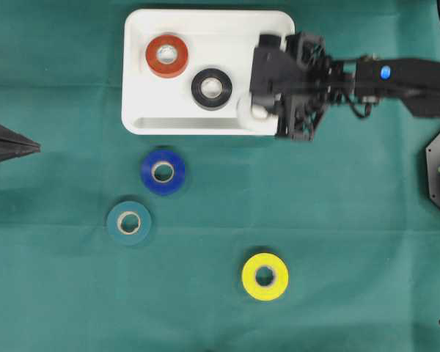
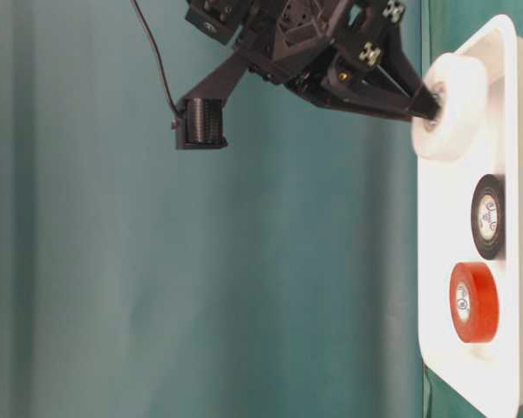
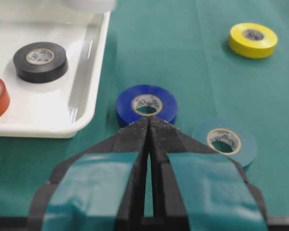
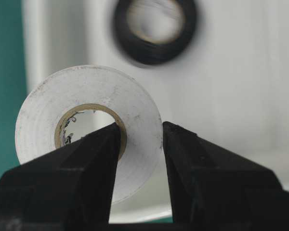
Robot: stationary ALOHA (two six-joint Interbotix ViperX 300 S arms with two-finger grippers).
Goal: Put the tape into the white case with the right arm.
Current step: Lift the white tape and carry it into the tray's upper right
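Perhaps matte, round white tape (image 4: 89, 130), pointed black right gripper (image 4: 140, 137)

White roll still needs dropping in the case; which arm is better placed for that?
Right. The right gripper is shut on the white roll above the white case at its near corner. The left gripper sits shut and empty at the table's far left.

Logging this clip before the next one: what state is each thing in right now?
White tape: pinched through its wall by the right gripper, over the white case edge.
Black tape: flat in case.
Red tape: flat in case.
Blue, teal, yellow tape: flat on cloth.
Left gripper: shut, empty.
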